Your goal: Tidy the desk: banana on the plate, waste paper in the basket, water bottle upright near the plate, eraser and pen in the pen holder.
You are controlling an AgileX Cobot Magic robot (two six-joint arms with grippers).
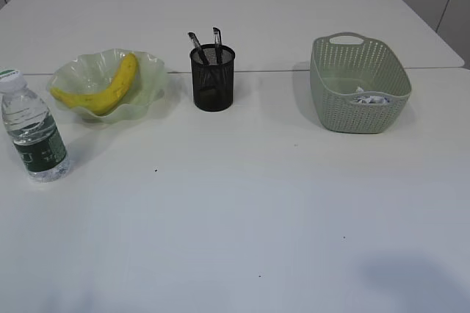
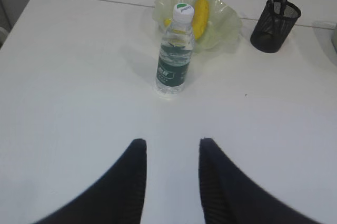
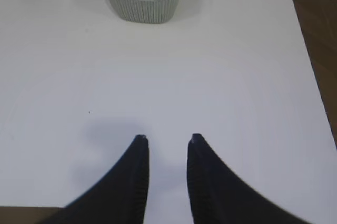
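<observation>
Standing upright at the far left of the desk (image 1: 242, 210), the water bottle (image 1: 33, 129) sits just in front of the plate (image 1: 150, 70), which holds the banana (image 1: 110, 87); further right, two pens (image 1: 207, 45) stick out of the pen holder (image 1: 213, 78), and the waste paper (image 1: 369, 98) lies inside the basket (image 1: 360, 85). I cannot see the eraser, possibly hidden in the mesh cup. Both the left gripper (image 2: 169, 150) and the right gripper (image 3: 167, 142) hover with parted, empty jaws above bare tabletop, so the sensible finish, I judge, is keeping both arms back without nudging anything.
</observation>
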